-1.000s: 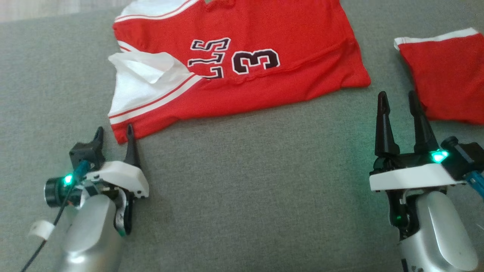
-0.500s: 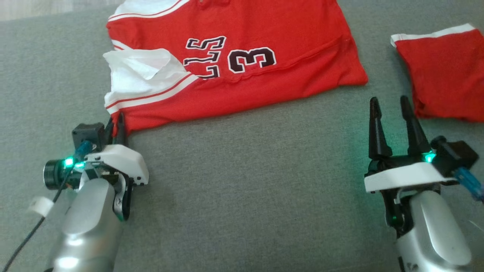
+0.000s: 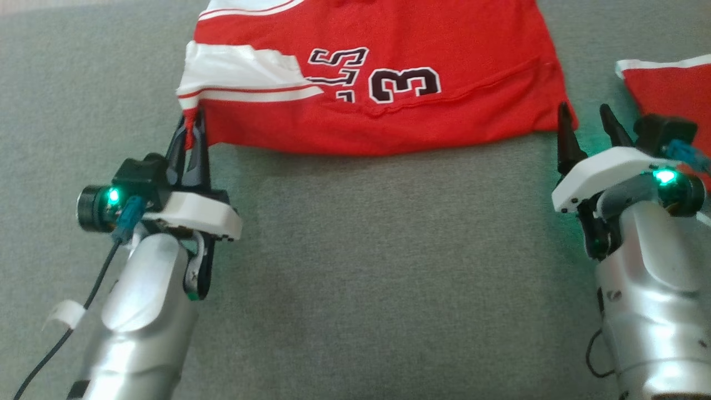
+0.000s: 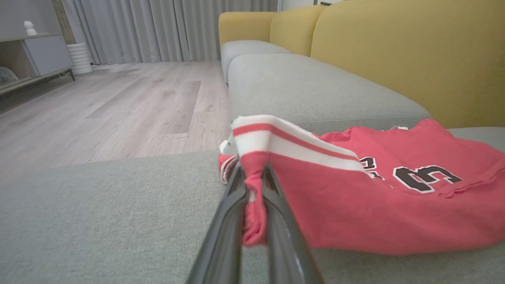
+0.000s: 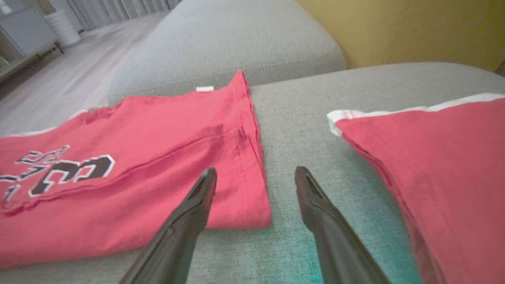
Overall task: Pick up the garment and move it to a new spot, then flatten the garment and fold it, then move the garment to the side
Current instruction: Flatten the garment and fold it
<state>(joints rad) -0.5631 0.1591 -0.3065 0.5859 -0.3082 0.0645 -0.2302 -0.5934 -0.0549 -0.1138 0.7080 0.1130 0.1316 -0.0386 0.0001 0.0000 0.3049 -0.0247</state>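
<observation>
The garment is a red jersey with white trim and a black number, lying on the grey sofa seat. My left gripper is shut on the garment's near left corner, and the pinched red cloth shows between its fingers, lifted off the seat. The jersey's body trails to the right. My right gripper is open, its fingertips standing over the garment's near right corner, one finger above the cloth and the other above bare seat.
A second red cloth with white trim lies to the right, close beside my right gripper. Yellow sofa backrest rises behind the seat. Wooden floor lies beyond the seat's left edge.
My left gripper closed on the garment's near left corner and pulled it up and forward, flattening the white trim. My right gripper moved forward to the near right corner, still open.
</observation>
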